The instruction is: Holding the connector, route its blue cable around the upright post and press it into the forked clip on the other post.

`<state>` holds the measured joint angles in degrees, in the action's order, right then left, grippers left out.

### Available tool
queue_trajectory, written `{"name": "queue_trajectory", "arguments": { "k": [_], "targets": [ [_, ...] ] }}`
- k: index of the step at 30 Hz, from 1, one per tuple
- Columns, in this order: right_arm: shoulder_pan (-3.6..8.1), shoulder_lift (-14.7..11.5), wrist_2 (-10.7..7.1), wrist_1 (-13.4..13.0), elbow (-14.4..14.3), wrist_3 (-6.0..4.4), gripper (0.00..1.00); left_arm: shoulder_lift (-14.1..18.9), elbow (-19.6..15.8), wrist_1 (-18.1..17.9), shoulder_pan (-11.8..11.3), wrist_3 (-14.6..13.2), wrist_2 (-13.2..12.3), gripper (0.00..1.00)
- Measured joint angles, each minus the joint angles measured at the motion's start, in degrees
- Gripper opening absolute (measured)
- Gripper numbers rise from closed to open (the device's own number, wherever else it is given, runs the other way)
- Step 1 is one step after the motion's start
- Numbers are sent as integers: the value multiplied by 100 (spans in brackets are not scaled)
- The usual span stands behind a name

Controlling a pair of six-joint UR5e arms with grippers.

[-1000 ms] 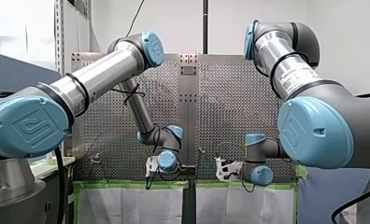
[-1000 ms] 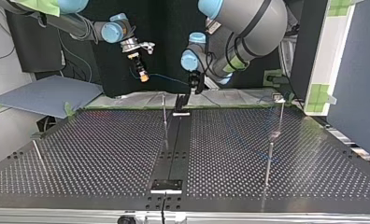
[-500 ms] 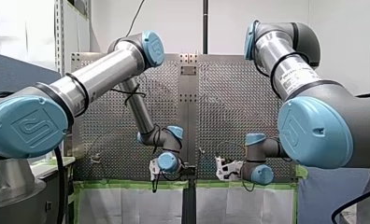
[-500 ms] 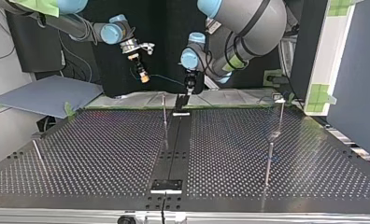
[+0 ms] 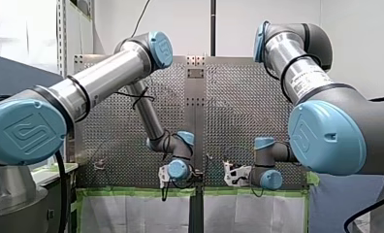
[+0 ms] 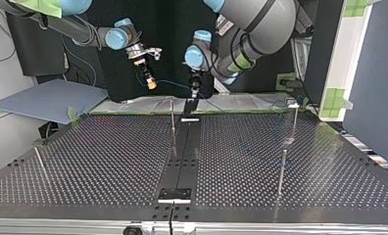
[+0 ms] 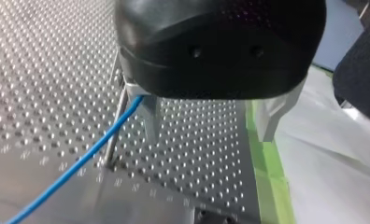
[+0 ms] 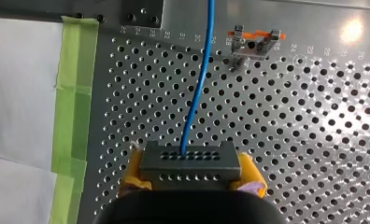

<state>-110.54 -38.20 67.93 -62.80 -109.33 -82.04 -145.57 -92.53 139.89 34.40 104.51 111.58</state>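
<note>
My right gripper point(image 8: 192, 184) has its yellow pads shut on a black connector point(image 8: 190, 161). A blue cable point(image 8: 199, 84) runs from the connector out over the perforated table. A small forked clip with orange parts point(image 8: 253, 43) stands ahead of it, beside the cable. My left gripper point(image 7: 211, 133) is open, with nothing between its metal fingers point(image 7: 148, 116). The cable point(image 7: 75, 168) passes just outside one finger, close to a thin upright post point(image 7: 114, 133). In the top view my right gripper point(image 6: 151, 84) and left gripper point(image 6: 194, 95) hover over the far edge, with the cable point(image 6: 175, 83) strung between them.
Several thin posts stand on the table point(image 6: 109, 161): one near the centre strip point(image 6: 172, 117), two at the top view's right point(image 6: 295, 120) point(image 6: 281, 171), one at its left point(image 6: 39, 161). Green tape point(image 8: 73, 93) marks the table's edge, with white sheeting beyond.
My left gripper has shifted toward the top view's left, closer to the centre strip and the cable. My right gripper has barely moved and still holds the connector.
</note>
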Motion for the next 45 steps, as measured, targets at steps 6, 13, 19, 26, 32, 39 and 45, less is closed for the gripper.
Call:
{"name": "queue_trajectory", "arguments": {
  "k": [6,13,19,26,32,39,45],
  "targets": [
    [-16,1,-67,36,4,10,0,0,0,-119,76,-228,20,100],
    [-36,1,-111,91,3,65,0,-2,9,-152,85,-426,95,100],
    [-57,0,-178,120,4,103,0,-38,92,-116,79,-536,61,100],
    [-68,1,-195,143,3,115,0,-275,325,94,81,-679,101,100],
    [-46,3,-199,129,3,113,0,-314,383,101,42,-580,95,100],
    [-28,7,-200,119,2,112,0,-316,386,89,29,-573,87,100],
    [-19,8,-200,118,3,109,0,-317,387,69,30,-582,87,87]
  ]
}}
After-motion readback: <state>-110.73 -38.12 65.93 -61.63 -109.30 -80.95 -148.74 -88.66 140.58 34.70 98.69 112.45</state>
